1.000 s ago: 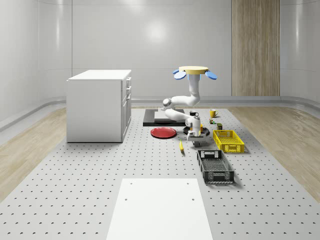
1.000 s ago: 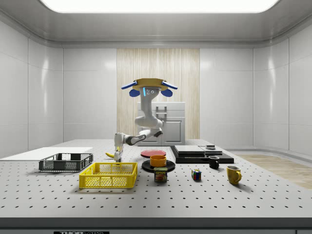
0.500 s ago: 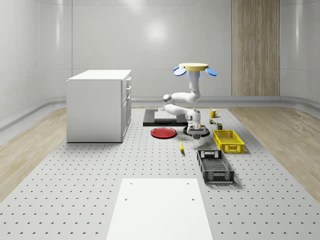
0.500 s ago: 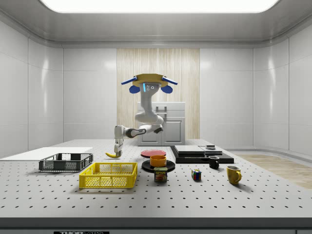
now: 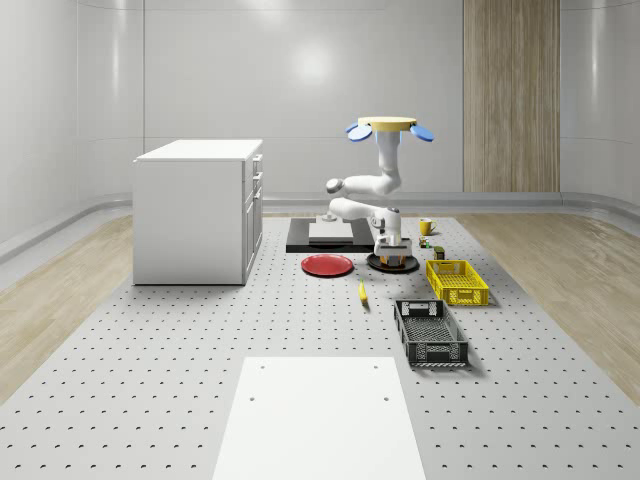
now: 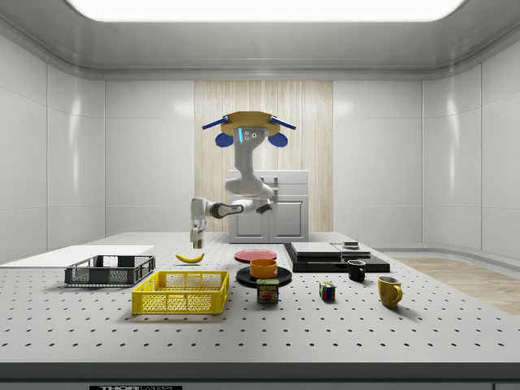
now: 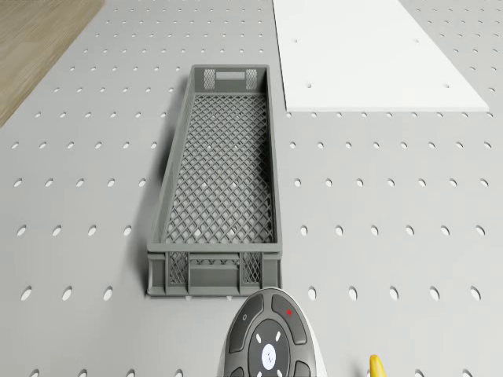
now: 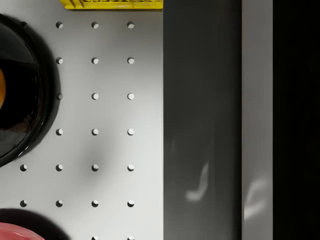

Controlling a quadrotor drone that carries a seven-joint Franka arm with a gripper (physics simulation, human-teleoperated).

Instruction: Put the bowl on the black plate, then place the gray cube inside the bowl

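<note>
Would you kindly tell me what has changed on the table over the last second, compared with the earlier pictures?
The drone has climbed higher and hovers over the table, drawing the arm up with it. The hand, which was down beside the banana, now hangs higher. The banana lies where it was, and the orange bowl sits unmoved on the black plate.
</note>
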